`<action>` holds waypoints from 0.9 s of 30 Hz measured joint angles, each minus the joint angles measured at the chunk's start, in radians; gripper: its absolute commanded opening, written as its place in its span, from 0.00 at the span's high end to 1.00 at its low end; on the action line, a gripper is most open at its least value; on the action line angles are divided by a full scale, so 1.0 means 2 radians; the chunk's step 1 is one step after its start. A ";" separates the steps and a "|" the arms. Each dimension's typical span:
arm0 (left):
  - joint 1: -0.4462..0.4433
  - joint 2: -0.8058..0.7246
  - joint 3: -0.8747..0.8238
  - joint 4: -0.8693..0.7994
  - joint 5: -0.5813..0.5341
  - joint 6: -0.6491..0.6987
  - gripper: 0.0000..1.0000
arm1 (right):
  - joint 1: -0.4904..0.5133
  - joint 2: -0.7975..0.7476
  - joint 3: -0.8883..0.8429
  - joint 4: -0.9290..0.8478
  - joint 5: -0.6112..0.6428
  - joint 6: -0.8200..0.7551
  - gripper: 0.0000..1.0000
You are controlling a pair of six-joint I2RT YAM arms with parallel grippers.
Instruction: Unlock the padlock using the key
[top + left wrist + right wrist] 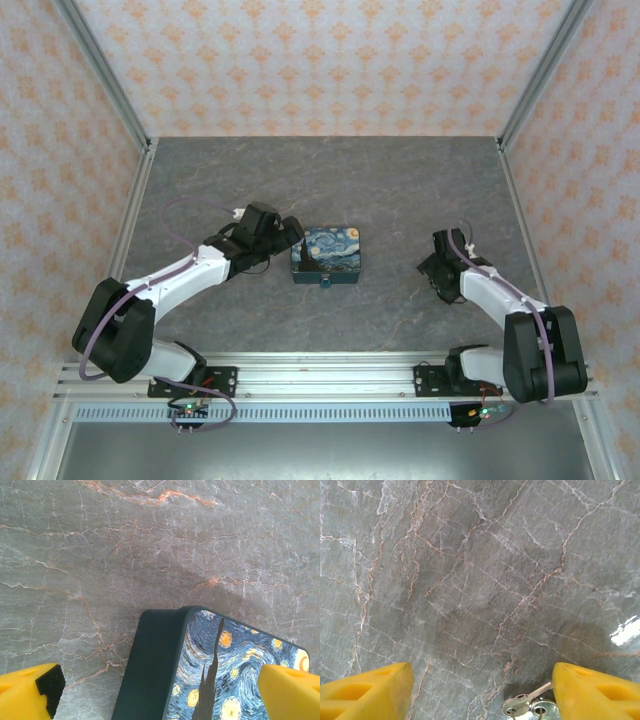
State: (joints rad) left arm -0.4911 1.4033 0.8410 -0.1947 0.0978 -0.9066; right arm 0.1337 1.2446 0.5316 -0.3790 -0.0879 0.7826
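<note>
The painted box sits partly within the spread left tool [162,692]; key [526,703] within the spread right tool [482,690].

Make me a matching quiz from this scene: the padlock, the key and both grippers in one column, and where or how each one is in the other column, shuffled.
Column one:
1. padlock
2. key
3. left gripper
4. right gripper

Column two:
A. open, with the key lying just under it
B. at the front of the painted box
C. open, over a corner of the painted box
D. on the bare stone, pale metal shaft showing

Pairs: 1-B, 2-D, 3-C, 4-A
</note>
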 measured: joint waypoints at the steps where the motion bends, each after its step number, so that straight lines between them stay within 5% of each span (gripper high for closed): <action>1: 0.000 0.000 0.000 0.000 0.000 0.000 0.00 | 0.000 -0.003 -0.002 0.003 -0.002 0.002 0.28; 18: -0.006 0.006 0.000 0.000 0.000 0.000 0.00 | 0.060 -0.006 -0.007 0.032 -0.037 0.027 0.34; 27: -0.006 0.011 0.000 0.000 0.000 0.000 0.00 | 0.068 -0.009 0.043 -0.038 -0.029 -0.027 0.32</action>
State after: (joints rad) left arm -0.5041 1.4258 0.8410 -0.1944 0.0978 -0.9066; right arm 0.2687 1.2259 0.6178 -0.4549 -0.1459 0.7284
